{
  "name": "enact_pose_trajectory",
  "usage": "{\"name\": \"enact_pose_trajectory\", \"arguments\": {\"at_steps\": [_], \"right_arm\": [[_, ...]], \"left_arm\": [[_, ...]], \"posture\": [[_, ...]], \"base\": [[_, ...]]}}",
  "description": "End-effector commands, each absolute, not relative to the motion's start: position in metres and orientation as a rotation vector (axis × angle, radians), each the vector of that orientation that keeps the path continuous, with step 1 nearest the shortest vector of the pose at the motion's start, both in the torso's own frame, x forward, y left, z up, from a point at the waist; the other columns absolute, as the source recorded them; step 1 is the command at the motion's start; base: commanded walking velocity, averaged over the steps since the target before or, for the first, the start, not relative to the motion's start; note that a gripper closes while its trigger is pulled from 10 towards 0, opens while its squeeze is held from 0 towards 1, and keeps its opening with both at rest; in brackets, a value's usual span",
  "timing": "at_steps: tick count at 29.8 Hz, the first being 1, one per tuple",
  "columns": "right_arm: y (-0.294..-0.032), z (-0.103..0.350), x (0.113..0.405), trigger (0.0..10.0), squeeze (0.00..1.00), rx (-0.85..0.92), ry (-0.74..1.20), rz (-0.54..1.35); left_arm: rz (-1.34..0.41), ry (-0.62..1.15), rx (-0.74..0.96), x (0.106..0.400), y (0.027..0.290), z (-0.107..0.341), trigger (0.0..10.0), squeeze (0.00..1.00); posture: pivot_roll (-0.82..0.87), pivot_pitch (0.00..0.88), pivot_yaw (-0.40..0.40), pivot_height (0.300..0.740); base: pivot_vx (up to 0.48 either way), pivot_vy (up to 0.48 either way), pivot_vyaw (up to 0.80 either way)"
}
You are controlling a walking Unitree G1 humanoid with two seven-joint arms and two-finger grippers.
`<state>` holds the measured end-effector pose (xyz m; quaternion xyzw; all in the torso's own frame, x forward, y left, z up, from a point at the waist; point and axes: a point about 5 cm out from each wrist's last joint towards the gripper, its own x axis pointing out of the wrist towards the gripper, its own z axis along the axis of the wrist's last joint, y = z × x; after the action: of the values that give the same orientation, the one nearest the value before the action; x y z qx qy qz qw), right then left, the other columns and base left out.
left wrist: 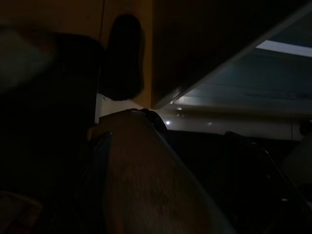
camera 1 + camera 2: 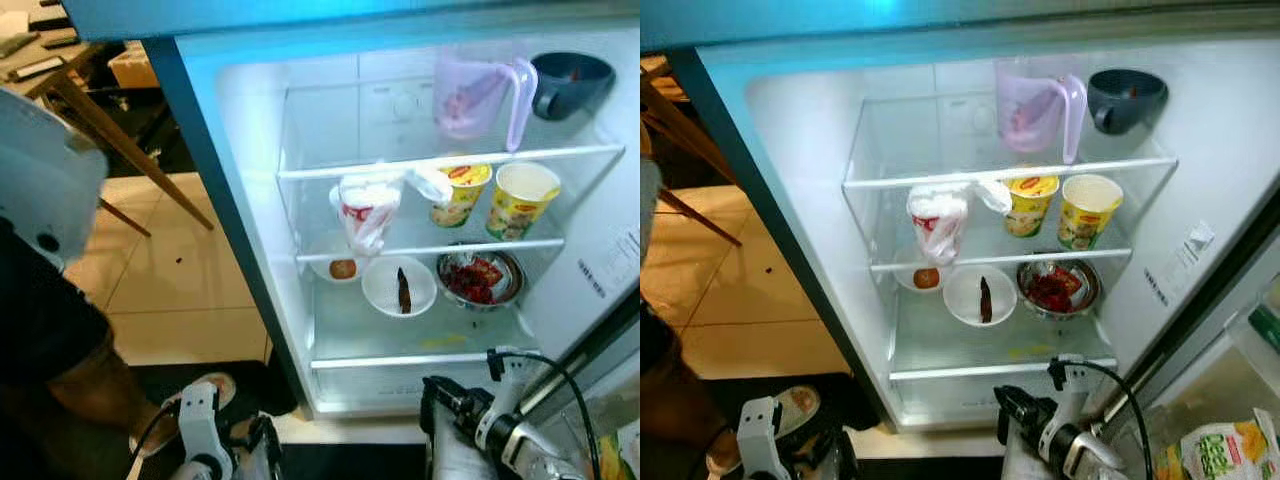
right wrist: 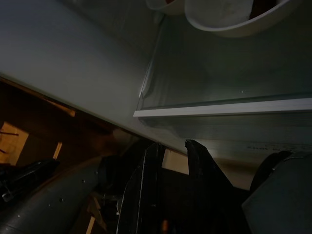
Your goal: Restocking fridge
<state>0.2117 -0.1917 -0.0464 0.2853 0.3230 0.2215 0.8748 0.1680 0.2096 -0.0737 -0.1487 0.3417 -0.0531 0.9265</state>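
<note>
The fridge (image 2: 250,200) stands open before me with its light on. On the top shelf are a pink pitcher (image 2: 478,95) and a dark bowl (image 2: 570,82). The middle shelf carries a white plastic bag (image 2: 368,212) and two yellow cup noodles (image 2: 460,192) (image 2: 522,198). Lower down sit a small bowl (image 2: 340,268), a white bowl (image 2: 398,286) with a dark piece in it, and a steel bowl (image 2: 480,278) of red food. My right gripper (image 3: 174,161) hangs low in front of the bottom shelf edge (image 3: 219,107), fingers close together and holding nothing. My left gripper (image 2: 262,445) hangs low by the fridge's left corner.
A person stands close at my left, with a leg (image 1: 146,190) and a sandalled foot (image 2: 195,398) near my left arm. A wooden table (image 2: 80,95) is at the back left. A green and white packet (image 2: 1220,450) lies at the lower right by the fridge door (image 2: 610,300).
</note>
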Motion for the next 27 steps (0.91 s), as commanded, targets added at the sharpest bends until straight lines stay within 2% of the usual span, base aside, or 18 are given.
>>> {"name": "enact_pose_trajectory", "arguments": {"at_steps": [1,5,16,27], "right_arm": [[-0.189,-0.05,0.207,10.0,0.0,0.591,0.693,0.459],[-0.19,-0.05,0.208,10.0,0.0,0.6,0.684,0.436],[-0.191,-0.047,0.21,10.0,0.0,0.64,0.659,0.456],[-0.189,-0.048,0.208,10.0,0.0,0.645,0.663,0.489]], "left_arm": [[-0.089,0.773,-0.298,0.152,0.215,-0.081,10.0,0.0],[-0.077,0.783,-0.301,0.148,0.216,-0.083,10.0,0.0],[-0.043,0.719,-0.29,0.165,0.227,-0.073,10.0,0.0],[-0.03,0.723,-0.286,0.164,0.227,-0.074,10.0,0.0]], "posture": [[-0.04,0.034,0.04,0.561],[-0.04,0.035,0.04,0.561],[-0.04,0.03,0.039,0.616],[-0.04,0.032,0.038,0.666]], "base": [[0.0,0.0,0.0],[0.0,0.0,0.0],[0.0,0.0,0.0],[0.0,0.0,0.0]]}}
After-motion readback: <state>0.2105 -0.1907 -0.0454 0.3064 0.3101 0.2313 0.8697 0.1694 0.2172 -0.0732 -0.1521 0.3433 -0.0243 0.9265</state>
